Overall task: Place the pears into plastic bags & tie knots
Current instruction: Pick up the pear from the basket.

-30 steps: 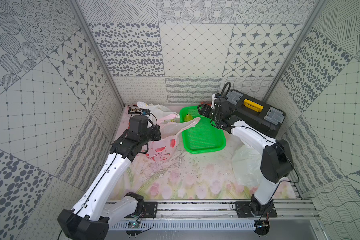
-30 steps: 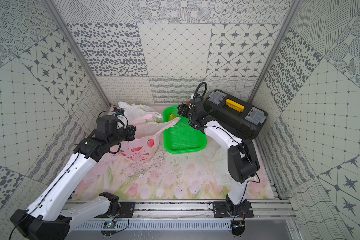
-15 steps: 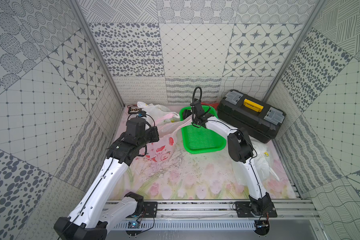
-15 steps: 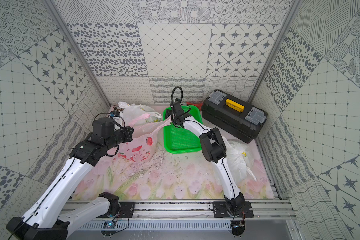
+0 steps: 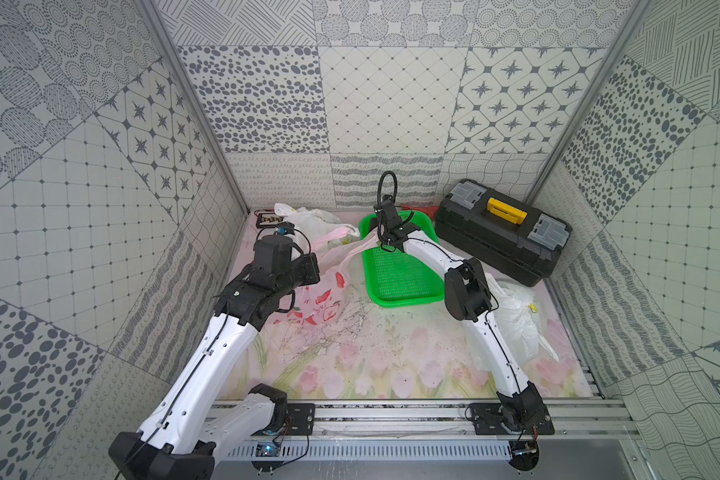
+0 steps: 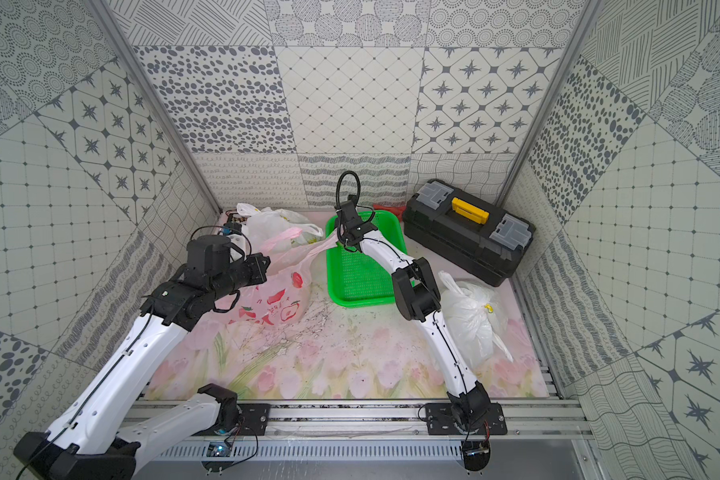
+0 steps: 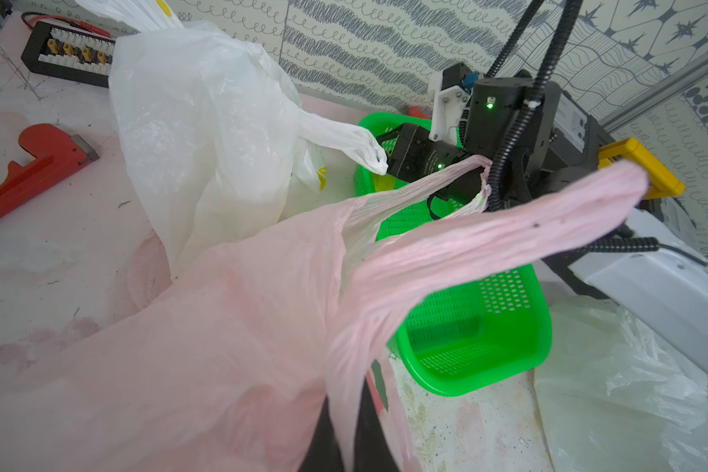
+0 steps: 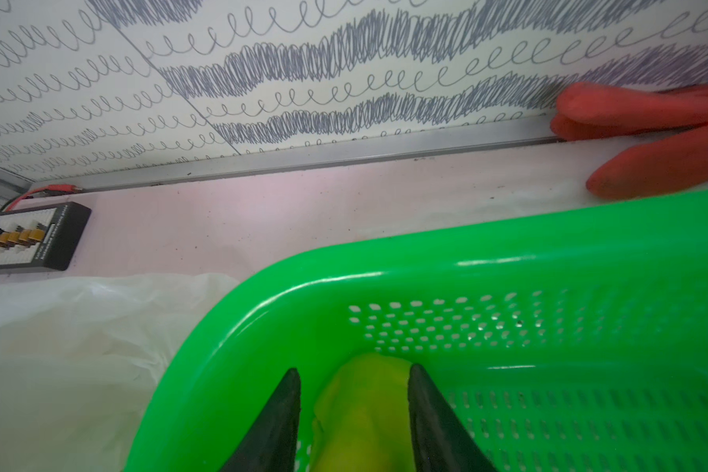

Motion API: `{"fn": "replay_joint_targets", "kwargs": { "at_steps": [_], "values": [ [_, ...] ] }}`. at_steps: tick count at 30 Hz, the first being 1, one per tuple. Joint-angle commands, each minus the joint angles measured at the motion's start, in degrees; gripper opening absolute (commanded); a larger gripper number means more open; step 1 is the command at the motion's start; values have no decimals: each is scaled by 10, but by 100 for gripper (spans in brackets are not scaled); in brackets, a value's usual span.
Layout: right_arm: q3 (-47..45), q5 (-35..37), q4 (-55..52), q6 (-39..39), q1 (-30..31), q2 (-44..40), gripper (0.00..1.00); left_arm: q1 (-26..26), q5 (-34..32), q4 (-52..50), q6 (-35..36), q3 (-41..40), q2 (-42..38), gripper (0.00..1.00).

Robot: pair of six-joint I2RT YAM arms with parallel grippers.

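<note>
Basket (image 8: 385, 261): glossy perforated plastic. Pink bag (image 7: 205, 327): thin, crinkled, translucent film. Pear (image 8: 360, 412): smooth, seemingly matt; view blurred.

The bag (image 6: 275, 307) is pink with red strawberry prints; basket (image 5: 404, 300), green; pear (image 8: 360, 408), yellow-green; toolbox (image 5: 495, 245), black with yellow handle.

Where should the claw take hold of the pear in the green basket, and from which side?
Probably best to grip the pear across its rounded body, coming down from above. It lies in a corner of the basket, whose walls would block a sideways approach; only the top is open. The right claw straddles it this way, one finger on each flank.
</note>
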Motion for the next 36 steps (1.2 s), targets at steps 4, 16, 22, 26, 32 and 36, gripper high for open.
{"fn": "replay_joint_targets", "kwargs": {
  "at_steps": [4,16,22,26,32,36],
  "values": [
    [7,-8,10,-6,-11,10,37,-7,12,-1,-4,2,0,0],
    [-181,-78,116,45,-39,-147,14,-10,-7,-19,20,14,-8,0],
    [-410,-101,196,94,-65,-313,12,-9,-6,-16,33,23,-1,0],
    [-541,-83,221,87,-85,-444,12,-10,6,-9,39,25,9,0],
    [-585,-142,166,72,-71,-613,13,-11,34,11,49,33,31,0],
    [-595,-182,174,111,1,-651,14,-11,40,22,54,40,33,0]
  ]
}}
